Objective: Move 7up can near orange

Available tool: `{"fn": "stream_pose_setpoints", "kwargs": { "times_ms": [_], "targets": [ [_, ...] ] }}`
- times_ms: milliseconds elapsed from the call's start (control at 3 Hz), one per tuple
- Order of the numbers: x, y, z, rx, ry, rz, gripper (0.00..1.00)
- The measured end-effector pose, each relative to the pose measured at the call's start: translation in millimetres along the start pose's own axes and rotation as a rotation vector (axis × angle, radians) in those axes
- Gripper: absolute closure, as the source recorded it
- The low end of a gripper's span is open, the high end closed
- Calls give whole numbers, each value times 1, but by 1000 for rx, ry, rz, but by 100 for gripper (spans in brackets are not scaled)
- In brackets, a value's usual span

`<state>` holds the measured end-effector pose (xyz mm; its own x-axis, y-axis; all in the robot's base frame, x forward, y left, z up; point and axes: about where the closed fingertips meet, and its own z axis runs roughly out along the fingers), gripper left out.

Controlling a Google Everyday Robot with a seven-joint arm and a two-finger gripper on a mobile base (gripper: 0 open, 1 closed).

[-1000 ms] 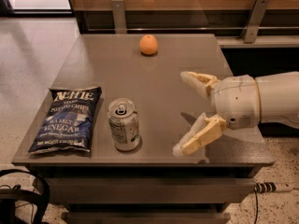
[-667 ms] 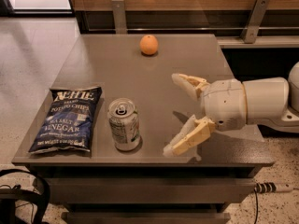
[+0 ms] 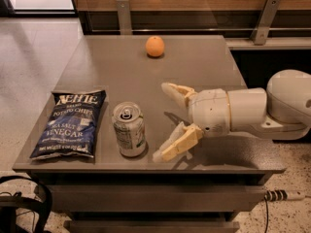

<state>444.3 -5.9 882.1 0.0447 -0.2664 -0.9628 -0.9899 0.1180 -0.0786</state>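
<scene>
Gripper [image 3: 164,122], fingers wide apart, has advanced left to just beside the upright 7up can [image 3: 129,129], not yet touching; can stands near the table's [image 3: 204,57] front edge, well apart from the orange [image 3: 155,46]; grasp appears imminent

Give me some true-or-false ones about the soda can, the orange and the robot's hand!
1. The 7up can stands upright between the chip bag and the gripper. True.
2. The gripper is shut on the can. False: it is open, beside the can, holding nothing.
3. The orange touches the can. False: it sits apart from the can, near the far edge of the table.
4. The chip bag lies flat on the table. True.
</scene>
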Motion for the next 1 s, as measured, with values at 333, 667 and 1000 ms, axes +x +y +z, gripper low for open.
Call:
{"fn": "stream_pose_setpoints", "kwargs": {
  "times_ms": [333, 667, 1000],
  "targets": [
    [6, -1, 16, -23, -63, 25, 0],
    [5, 7, 34, -64, -143, 33, 0],
    [0, 15, 48, -101, -189, 25, 0]
  ]
}}
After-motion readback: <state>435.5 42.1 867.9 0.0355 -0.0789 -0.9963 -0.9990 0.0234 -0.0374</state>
